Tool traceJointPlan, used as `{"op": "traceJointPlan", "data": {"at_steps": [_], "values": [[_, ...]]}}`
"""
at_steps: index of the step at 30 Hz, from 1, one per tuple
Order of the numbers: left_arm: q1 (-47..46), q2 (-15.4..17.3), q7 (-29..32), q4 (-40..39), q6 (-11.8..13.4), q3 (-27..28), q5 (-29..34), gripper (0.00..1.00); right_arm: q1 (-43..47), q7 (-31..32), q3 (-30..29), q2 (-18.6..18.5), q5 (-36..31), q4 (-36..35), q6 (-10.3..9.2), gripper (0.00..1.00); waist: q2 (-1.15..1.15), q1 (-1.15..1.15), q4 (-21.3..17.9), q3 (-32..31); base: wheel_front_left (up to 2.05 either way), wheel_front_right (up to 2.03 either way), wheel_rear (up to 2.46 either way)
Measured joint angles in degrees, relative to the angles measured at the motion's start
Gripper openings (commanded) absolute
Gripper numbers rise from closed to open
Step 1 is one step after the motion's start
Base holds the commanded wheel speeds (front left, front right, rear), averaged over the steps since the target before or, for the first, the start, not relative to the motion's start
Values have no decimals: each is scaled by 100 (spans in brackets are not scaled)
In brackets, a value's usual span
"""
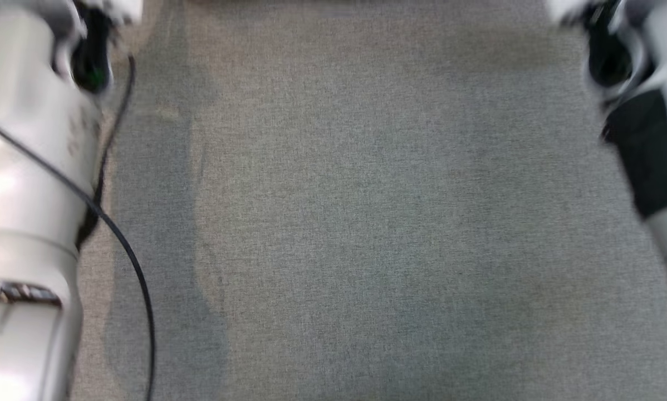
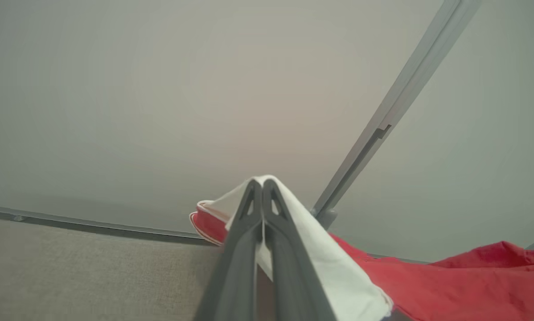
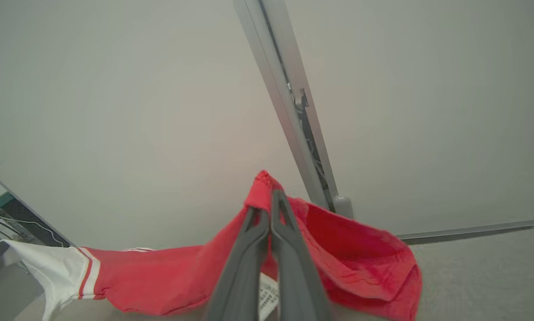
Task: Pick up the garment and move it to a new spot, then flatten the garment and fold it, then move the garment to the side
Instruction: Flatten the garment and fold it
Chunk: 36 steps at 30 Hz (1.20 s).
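We've got our left fingers pressed together, pinching the white edge of the red-and-white garment, which trails off toward 4 o'clock. Right fingers pinch a red fold too, the cloth sagging toward 8 o'clock over the grey tabletop.

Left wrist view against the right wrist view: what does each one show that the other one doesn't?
Left wrist: the left gripper pinching the white sleeve. Right wrist: the right gripper pinching a red fold, a printed label, loose cables. Both: the red-and-white garment, a grey post, pale wall.
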Motion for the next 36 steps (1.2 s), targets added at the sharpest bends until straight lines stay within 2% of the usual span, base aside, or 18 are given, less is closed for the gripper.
{"op": "traceJointPlan", "data": {"at_steps": [4,9,15,19,26,31,36], "values": [[994,18,-322,-304,-14,-70,-292,0,1131,-210,475,-86,391,-422,0,0,0,0,-23,-191,0,0,0],[2349,196,-414,-969,-14,-125,-505,0,2599,-357,736,-356,906,-1090,0,0,0,0,-32,-521,0,0,0],[4090,565,-424,-2379,-13,302,-256,0,3973,-378,376,-595,817,-2096,-1,0,0,0,-47,-957,0,0,0],[5320,670,-424,-3366,144,511,-30,0,4807,-379,88,-613,578,-2633,0,0,0,0,-48,-1252,0,0,0],[7331,744,-176,-5226,858,494,110,0,5974,-380,-461,-638,488,-3104,0,0,0,0,10,-1728,0,0,0],[8455,802,225,-6642,1407,492,130,0,6678,-380,-664,-695,318,-3385,0,0,0,0,116,-2001,0,0,0],[9164,917,693,-7726,1817,372,236,0,7410,-381,-973,-749,122,-3643,0,0,0,0,269,-2207,0,0,0]]}}
